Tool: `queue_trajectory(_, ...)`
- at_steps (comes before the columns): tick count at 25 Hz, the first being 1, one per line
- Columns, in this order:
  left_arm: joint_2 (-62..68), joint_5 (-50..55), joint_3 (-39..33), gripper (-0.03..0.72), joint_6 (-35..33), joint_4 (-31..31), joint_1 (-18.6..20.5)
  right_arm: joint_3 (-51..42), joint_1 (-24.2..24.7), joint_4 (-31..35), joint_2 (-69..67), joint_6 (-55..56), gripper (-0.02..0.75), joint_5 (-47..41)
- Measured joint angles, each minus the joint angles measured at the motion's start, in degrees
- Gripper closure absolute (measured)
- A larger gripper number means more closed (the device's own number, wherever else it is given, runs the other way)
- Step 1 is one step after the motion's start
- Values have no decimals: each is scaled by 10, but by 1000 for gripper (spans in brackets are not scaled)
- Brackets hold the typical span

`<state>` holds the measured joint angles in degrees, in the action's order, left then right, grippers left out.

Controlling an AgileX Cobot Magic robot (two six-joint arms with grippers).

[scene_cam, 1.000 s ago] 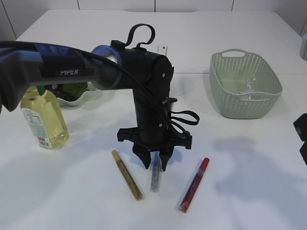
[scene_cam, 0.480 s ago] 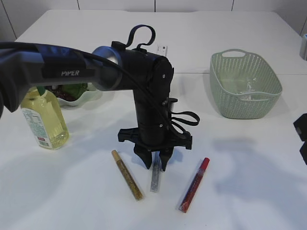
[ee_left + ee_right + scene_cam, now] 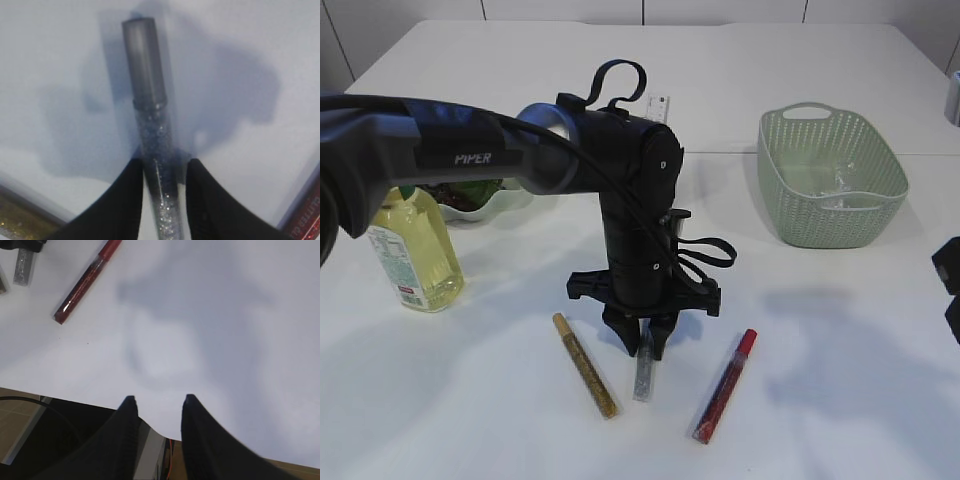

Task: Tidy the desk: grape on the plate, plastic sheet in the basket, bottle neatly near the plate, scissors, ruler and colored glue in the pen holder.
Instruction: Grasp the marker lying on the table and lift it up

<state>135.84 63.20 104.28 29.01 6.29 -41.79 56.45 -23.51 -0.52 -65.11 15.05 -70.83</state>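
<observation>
Left tool point(image 3: 646, 345) down on the worktop point(image 3: 840, 330), fingers point(image 3: 125, 200) open around the silver glitter glue tube point(image 3: 152, 145) between the gold tube point(image 3: 586, 365) and the red tube point(image 3: 725, 385). Right tool point(image 3: 156, 407) spread over bare worktop — holding nothing. Basket point(image 3: 830, 180) far right, bottle point(image 3: 412, 245) left.

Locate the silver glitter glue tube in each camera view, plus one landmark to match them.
Exterior: silver glue tube lower centre, under the left claw.
Left wrist: centre, running up from between the claw fingers, grey cap at top.
Right wrist: top left corner, only one end showing.
Shared landmark: red glue tube, beside it in all three views.
</observation>
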Motion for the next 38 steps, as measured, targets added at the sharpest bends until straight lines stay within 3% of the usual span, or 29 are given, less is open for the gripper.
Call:
queue_trajectory(8, 0, -1, 0, 580, -6, -10, 0, 0, 0, 0, 0, 0, 485, 0)
queue_trajectory(15, 0, 3, 0, 586, -33, -20, 0, 0, 0, 0, 0, 0, 484, 0)
queue_trajectory(23, -50, 24, 0, 589, -40, -79, -6, 0, 0, 0, 0, 0, 485, 0)
queue_trajectory(31, -116, -9, -3, 590, -11, -146, -48, 0, 0, -3, 0, 0, 484, 0)
queue_trajectory(35, -150, -77, -59, 590, 52, -216, -63, 0, 0, -5, 0, 0, 485, 0)
queue_trajectory(38, -165, -149, -122, 590, 66, -227, -63, 0, 0, -6, 0, -1, 484, 0)
